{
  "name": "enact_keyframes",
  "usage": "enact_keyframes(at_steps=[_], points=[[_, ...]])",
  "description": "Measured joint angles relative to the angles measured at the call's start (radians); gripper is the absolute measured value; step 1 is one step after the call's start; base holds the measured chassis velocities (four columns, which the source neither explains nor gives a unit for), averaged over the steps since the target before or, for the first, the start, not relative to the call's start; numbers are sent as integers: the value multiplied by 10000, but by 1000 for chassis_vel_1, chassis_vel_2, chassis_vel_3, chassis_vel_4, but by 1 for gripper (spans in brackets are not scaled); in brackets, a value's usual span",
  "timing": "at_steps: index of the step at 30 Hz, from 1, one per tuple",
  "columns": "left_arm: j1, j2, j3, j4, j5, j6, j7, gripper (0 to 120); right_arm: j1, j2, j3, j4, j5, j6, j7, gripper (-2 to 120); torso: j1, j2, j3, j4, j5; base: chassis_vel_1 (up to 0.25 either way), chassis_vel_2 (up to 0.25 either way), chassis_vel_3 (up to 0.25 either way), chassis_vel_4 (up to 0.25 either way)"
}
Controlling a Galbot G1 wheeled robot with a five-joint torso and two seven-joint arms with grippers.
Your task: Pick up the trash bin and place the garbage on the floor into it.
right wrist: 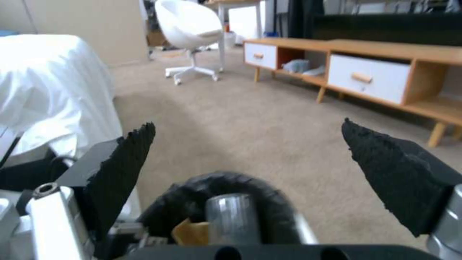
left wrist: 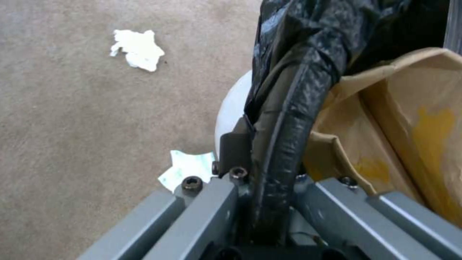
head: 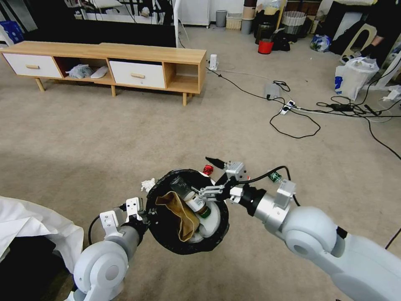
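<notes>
Only the left gripper is on your round white black-lined trash bin [head: 165, 234]: left gripper [left wrist: 269, 202] pinches its rim, holding it tilted above the carpet; right gripper [right wrist: 245, 162] spread wide over its mouth, a green-capped plastic bottle [head: 193, 200] and crumpled brown paper bag [head: 180, 214] inside.

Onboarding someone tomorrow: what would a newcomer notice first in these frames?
The trash bin, black-lined, held up off the carpet by the left end effector clamped on its rim, with a brown paper bag and a bottle inside. The right end effector hangs open above it. A tissue lies on the carpet beside it.
</notes>
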Motion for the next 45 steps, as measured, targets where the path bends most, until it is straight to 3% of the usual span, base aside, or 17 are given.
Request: enact_keyframes(at_steps=[9, 23, 31, 41, 45], points=[[344, -410, -977, -234, -457, -129, -279, 0, -505, -195, 1461, -1, 308, 275, 63, 99, 0, 0, 0, 2, 0, 0, 0, 0, 0], [504, -674, -1148, -411, -792, -221, -858, 0, -1467, -246, 3017, 45, 391, 350, 250, 98, 0, 0, 0, 0, -1, 0, 0, 0, 0], [329, -72, -1460, -486, -1908, -250, -1516, 0, -3010, -440, 4387, 100, 323, 336, 511, 97, 0, 0, -1, 0, 0, 0, 0, 0, 0], [2, 942, -1723, -429, -3894, -91, -2785, 0, -4171, -241, 4530, -136, 57, -33, 1173, 96, 0, 0, 0, 1, -1, 0, 0, 0, 0], [-129, 1158, -1770, -314, -4370, -89, -3085, 0, -4373, -49, 4426, -220, -103, -146, 1378, 96, 0, 1, 0, 2, -1, 0, 0, 0, 0]])
